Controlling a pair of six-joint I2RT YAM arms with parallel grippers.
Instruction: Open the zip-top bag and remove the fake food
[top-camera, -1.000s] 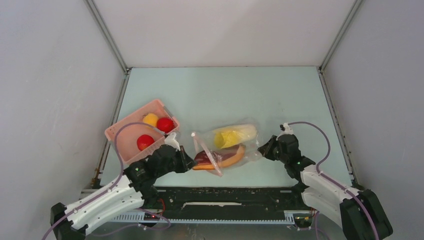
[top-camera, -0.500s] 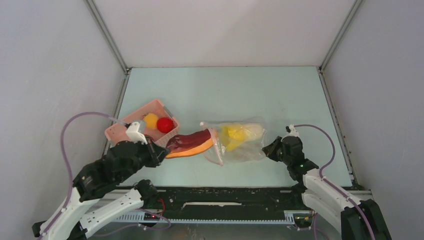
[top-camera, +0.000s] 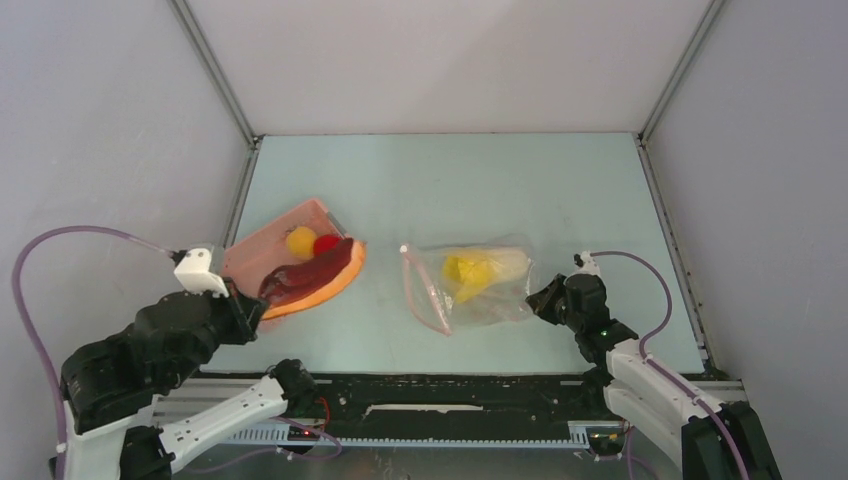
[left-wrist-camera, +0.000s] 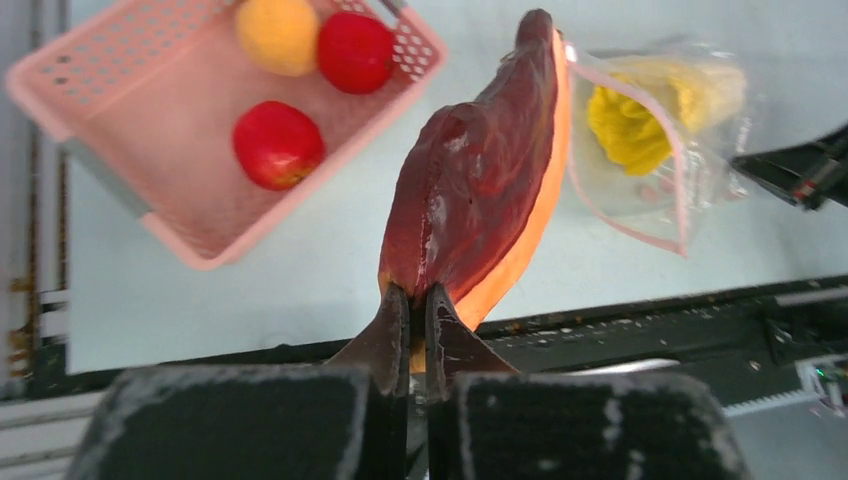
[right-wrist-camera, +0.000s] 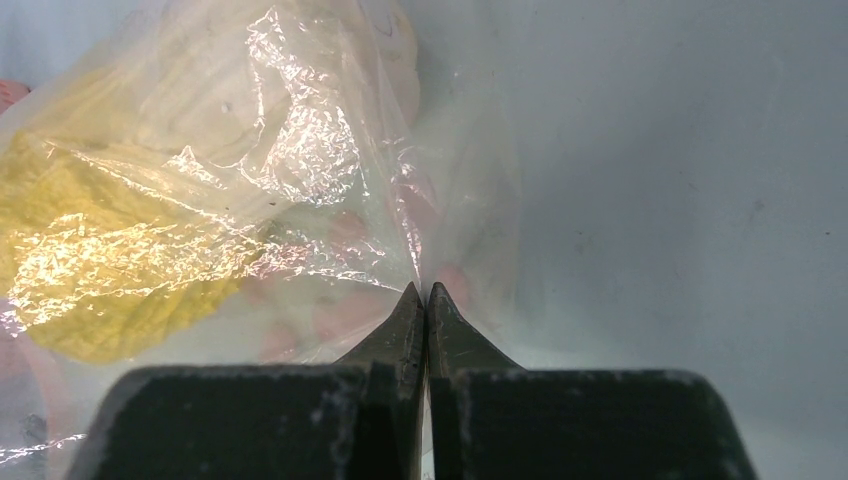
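Note:
The clear zip-top bag (top-camera: 490, 297) lies mid-table, its pink zip mouth (top-camera: 420, 295) open toward the left. A yellow food piece (top-camera: 475, 270) is still inside it. My right gripper (top-camera: 538, 297) is shut on the bag's right corner (right-wrist-camera: 415, 255). My left gripper (left-wrist-camera: 417, 300) is shut on the end of a long orange and dark red food piece (left-wrist-camera: 480, 190), held above the pink basket (top-camera: 250, 255). In the basket lie two red fruits (left-wrist-camera: 277, 143) (left-wrist-camera: 355, 50) and an orange-yellow fruit (left-wrist-camera: 277, 32).
The basket (left-wrist-camera: 150, 110) stands at the left by the side wall. A black rail (top-camera: 450, 385) runs along the table's near edge. Grey walls close in the table on three sides.
My left gripper pulled the orange and dark red piece out of the bag and carried it left, up over the basket. My right gripper stayed shut on the bag's corner, and the bag shifted slightly.

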